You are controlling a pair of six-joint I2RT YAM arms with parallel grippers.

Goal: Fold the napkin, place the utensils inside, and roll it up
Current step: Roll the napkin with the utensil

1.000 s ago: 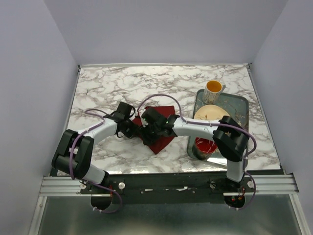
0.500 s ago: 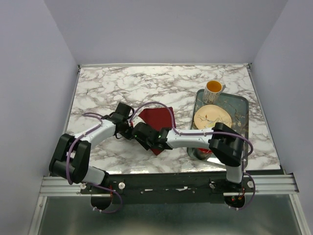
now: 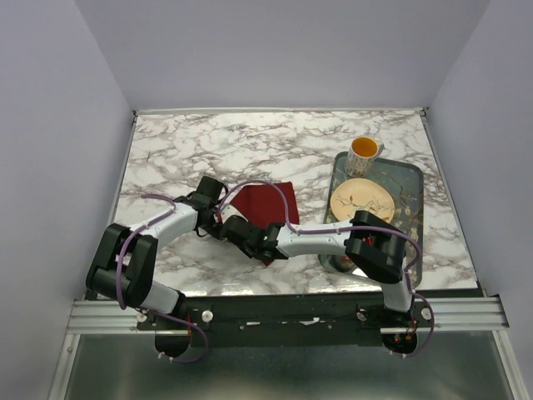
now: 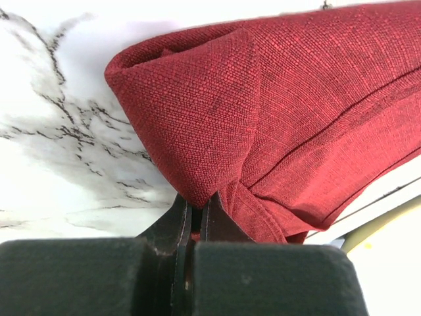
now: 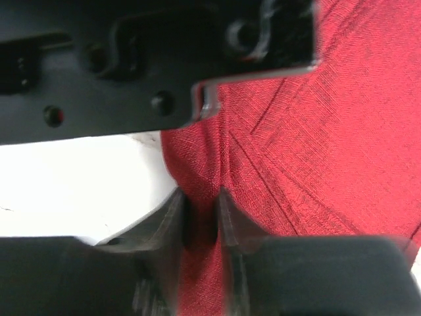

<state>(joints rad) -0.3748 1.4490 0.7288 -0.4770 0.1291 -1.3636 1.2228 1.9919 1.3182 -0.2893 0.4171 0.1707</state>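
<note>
The maroon napkin (image 3: 268, 202) lies partly folded on the marble table (image 3: 191, 150), left of the tray. My left gripper (image 3: 220, 220) is at its left edge; in the left wrist view the jaws are shut on a bunched fold of the napkin (image 4: 263, 105), pinched at the gripper (image 4: 197, 203). My right gripper (image 3: 246, 236) reaches in from the right, just in front of the left one. In the right wrist view its jaws (image 5: 200, 197) squeeze a ridge of the napkin (image 5: 309, 151). The utensils are out of view.
A metal tray (image 3: 414, 177) at the right holds a tan plate (image 3: 362, 200). A mug (image 3: 365, 150) with an orange inside stands at the tray's far corner. The left gripper's black body (image 5: 131, 66) fills the top of the right wrist view, very close.
The right gripper turned nearly in place beside the left one, and its jaws closed on the napkin. The left gripper kept its hold.
</note>
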